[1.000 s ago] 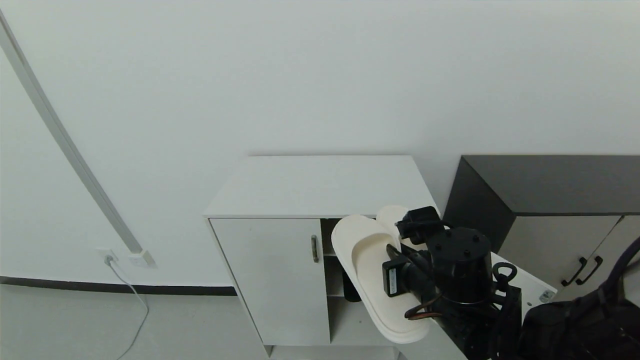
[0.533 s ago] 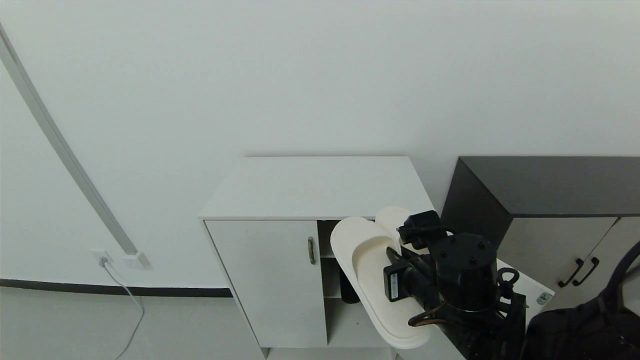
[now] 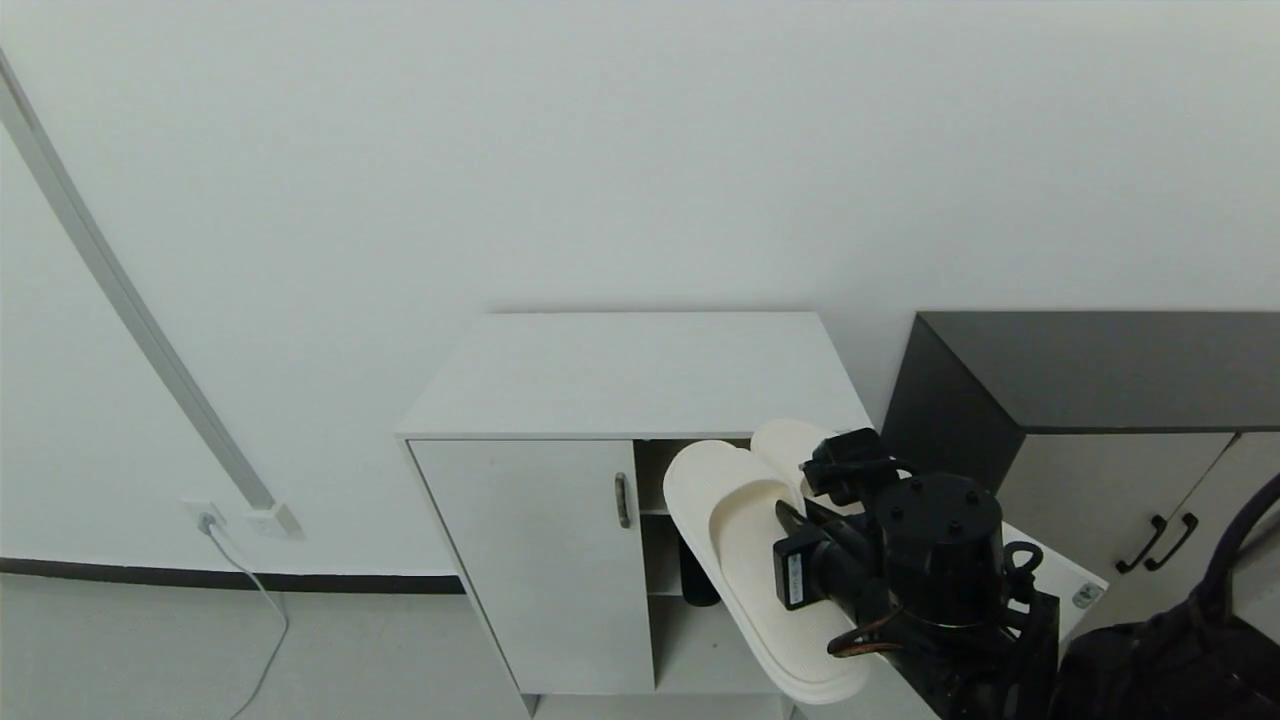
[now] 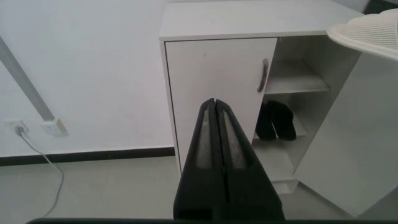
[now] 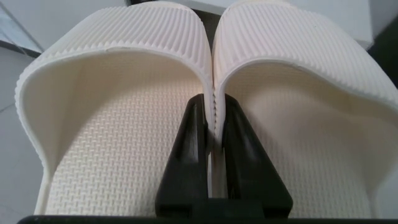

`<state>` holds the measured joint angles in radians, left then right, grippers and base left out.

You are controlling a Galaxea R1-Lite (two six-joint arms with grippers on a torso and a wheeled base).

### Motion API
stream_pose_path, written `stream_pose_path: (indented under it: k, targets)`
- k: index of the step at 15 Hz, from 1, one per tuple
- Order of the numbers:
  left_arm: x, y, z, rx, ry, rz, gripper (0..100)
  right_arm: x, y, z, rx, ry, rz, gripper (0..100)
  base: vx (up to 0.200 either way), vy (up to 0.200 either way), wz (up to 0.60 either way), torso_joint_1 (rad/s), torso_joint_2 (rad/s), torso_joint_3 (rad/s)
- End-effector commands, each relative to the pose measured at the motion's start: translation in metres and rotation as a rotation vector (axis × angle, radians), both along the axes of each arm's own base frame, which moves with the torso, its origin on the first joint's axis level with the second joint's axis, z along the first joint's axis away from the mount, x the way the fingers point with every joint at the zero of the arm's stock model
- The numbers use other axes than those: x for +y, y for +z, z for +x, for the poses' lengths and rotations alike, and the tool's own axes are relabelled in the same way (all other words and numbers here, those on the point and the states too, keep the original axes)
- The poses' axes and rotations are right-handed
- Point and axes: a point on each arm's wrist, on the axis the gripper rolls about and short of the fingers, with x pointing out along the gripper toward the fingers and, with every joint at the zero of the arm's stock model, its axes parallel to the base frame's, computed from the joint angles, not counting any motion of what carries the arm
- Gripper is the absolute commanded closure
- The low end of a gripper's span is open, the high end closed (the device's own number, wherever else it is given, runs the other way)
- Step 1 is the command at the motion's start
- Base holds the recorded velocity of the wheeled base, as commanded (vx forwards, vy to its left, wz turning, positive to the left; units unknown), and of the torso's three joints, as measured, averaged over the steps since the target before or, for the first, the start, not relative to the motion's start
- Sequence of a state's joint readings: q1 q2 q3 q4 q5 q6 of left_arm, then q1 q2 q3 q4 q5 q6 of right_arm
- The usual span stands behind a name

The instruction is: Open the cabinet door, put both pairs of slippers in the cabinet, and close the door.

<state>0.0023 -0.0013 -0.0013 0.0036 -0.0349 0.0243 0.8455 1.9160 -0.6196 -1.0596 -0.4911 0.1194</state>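
My right gripper (image 5: 212, 115) is shut on a pair of cream slippers (image 5: 205, 87), pinching their two inner edges together. In the head view the cream slippers (image 3: 745, 545) hang tilted in front of the white cabinet (image 3: 620, 380), before its open right half. A pair of black slippers (image 4: 277, 120) stands on a lower shelf inside the white cabinet (image 4: 211, 81). The cabinet's right door (image 3: 1045, 565) is swung open; its left door (image 3: 540, 560) is closed. My left gripper (image 4: 215, 102) is shut and empty, held some way in front of the closed left door.
A dark cabinet (image 3: 1090, 380) with grey doors stands close to the right of the white one. A wall socket with a cable (image 3: 215, 520) is low on the left wall. Bare floor (image 3: 200, 650) lies left of the cabinet.
Between the first earlier frame and the second the whole head view shifted slightly. My right gripper with the cream slippers has sunk a little and drifted right.
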Motion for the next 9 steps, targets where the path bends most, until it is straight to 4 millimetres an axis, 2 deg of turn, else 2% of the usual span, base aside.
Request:
stream_pose_path:
  k: [1, 5, 9]
  targets:
    - [0.0, 0.0, 0.0001, 0.002, 0.0, 0.0, 100, -0.0007, -0.0041, -0.0007, 0.007, 0.005, -0.009, 100, 0.0, 0.0, 0.0, 0.0, 0.0, 0.0]
    - [0.0, 0.0002, 0.0001, 0.0, 0.0, 0.0, 100, -0.0011, -0.0051, -0.001, 0.007, 0.005, -0.012, 100, 0.0, 0.0, 0.0, -0.009, 0.01, 0.012]
    - [0.0, 0.0, 0.0001, 0.002, 0.0, 0.0, 100, -0.001, -0.0069, -0.0009, 0.011, 0.005, -0.017, 100, 0.0, 0.0, 0.0, -0.145, 0.34, 0.185]
